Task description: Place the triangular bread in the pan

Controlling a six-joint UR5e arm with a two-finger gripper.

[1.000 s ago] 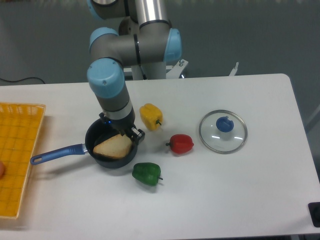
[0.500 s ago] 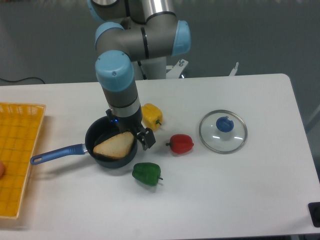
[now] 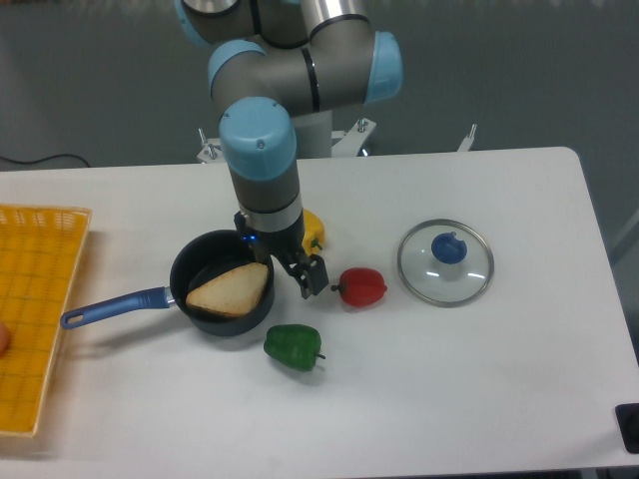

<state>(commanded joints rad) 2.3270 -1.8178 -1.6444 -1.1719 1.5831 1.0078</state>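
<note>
The triangular bread [image 3: 231, 290], a tan wedge, lies inside the pan [image 3: 205, 261], a dark round saucepan whose blue handle [image 3: 112, 305] points left. My gripper [image 3: 303, 272] hangs just right of the pan's rim, above the table between the pan and the red pepper. It holds nothing, and its fingers stand apart. The arm's wrist hides most of the yellow pepper [image 3: 316, 231] behind it.
A red pepper [image 3: 362, 286] lies right of the gripper, a green pepper [image 3: 294, 346] in front of the pan. A glass lid with a blue knob [image 3: 445, 261] lies at the right. A yellow basket [image 3: 34, 309] stands at the left edge.
The arm has moved to the right, away from over the pan. The bread stays in the pan, free of the gripper.
</note>
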